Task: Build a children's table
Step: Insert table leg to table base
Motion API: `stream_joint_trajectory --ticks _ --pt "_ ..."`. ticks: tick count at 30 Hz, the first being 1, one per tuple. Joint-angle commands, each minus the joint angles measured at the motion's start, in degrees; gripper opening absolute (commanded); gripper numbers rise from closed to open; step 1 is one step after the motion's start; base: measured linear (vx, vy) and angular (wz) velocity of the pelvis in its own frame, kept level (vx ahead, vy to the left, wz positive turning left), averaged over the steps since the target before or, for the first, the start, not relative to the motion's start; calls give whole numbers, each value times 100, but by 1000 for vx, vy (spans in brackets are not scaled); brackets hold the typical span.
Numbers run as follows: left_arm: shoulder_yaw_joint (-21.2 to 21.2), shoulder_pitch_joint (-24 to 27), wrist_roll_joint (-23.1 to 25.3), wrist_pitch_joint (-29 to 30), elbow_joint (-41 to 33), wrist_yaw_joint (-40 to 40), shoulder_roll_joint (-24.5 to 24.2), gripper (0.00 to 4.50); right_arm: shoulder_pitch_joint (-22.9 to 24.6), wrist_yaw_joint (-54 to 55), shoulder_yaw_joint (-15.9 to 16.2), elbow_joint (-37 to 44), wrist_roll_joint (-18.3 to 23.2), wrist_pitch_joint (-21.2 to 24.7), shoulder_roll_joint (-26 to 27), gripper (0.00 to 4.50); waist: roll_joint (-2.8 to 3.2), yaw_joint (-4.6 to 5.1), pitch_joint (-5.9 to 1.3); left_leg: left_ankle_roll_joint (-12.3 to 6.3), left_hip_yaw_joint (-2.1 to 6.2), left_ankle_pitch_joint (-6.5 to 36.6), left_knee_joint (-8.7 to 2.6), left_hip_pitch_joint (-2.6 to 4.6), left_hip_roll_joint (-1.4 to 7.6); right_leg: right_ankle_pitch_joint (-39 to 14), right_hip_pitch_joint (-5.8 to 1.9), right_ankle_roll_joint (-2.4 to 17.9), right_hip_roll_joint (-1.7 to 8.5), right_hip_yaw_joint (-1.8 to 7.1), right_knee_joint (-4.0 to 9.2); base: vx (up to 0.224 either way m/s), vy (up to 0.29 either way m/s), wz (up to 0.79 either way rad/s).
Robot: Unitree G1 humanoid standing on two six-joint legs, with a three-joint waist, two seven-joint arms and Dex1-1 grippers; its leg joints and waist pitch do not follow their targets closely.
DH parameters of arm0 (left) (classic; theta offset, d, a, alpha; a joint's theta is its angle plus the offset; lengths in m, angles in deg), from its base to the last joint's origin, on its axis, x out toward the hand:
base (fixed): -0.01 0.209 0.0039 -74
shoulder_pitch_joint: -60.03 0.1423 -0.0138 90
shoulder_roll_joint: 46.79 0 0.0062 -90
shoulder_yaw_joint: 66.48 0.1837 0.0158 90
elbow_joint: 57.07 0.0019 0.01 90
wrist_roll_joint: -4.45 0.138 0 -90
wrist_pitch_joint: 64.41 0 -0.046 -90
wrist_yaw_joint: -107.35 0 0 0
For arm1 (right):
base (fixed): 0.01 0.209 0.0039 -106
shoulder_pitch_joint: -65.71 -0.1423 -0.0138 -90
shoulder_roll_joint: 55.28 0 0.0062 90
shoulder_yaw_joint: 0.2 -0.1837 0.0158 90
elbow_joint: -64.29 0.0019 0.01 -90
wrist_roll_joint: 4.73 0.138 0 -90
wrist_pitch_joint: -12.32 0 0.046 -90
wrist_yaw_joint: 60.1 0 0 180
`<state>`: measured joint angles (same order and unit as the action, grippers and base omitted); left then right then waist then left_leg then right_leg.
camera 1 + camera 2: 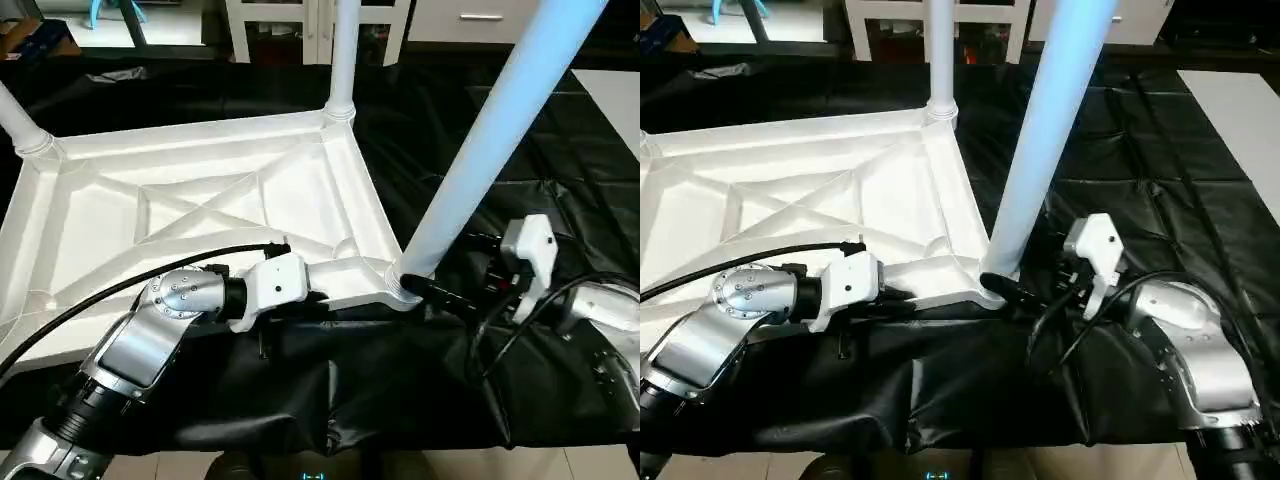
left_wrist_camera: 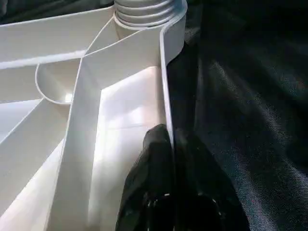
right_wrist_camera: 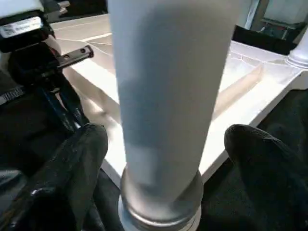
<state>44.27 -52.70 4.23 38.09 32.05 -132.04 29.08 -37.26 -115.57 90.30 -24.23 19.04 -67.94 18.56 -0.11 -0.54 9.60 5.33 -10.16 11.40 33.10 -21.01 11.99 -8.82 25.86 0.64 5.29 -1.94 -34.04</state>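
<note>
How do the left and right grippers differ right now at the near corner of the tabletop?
The left gripper is shut on the tabletop's side wall, one finger on each face; the right gripper stands open, its fingers either side of the near leg, apart from it. The left meets the tabletop's rim; the right sits at the leg's base. Both work at the same near corner socket.

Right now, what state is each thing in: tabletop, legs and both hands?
tabletop: upside down on the black cloth, ribbed underside up.
near leg: standing in its corner socket, leaning.
far leg: upright in its socket.
left hand: shut on the tabletop's rim.
right hand: open, fingers either side of the near leg, apart from it.
</note>
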Motion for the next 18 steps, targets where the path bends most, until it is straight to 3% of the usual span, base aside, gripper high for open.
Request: stream_joint_trajectory --ticks 1,8,14,18 --pt "300 205 121 101 160 -181 -88 6 -86 -43 82 -109 -151 -57 3 432 -45 0 -391 -752 -70 487 -344 3 27 -728 -394 1536 115 166 306 0 0 0" --pt "286 234 108 140 84 -143 -83 6 -354 5 178 -360 -209 13 138 432 -61 23 -384 -796 -76 424 -339 9 30 -751 -385 1540 121 168 303 0 0 0" --pt "269 269 100 146 57 -141 -117 0 -429 -153 200 -471 -131 56 182 379 -65 23 -386 -847 -78 330 -333 13 30 -578 -395 1589 116 169 281 0 0 0" --pt "266 270 99 155 49 -144 -127 0 -445 -181 204 -490 -130 56 188 342 -68 24 -378 -821 -78 430 -341 14 34 -781 -389 1548 124 169 306 0 0 0"
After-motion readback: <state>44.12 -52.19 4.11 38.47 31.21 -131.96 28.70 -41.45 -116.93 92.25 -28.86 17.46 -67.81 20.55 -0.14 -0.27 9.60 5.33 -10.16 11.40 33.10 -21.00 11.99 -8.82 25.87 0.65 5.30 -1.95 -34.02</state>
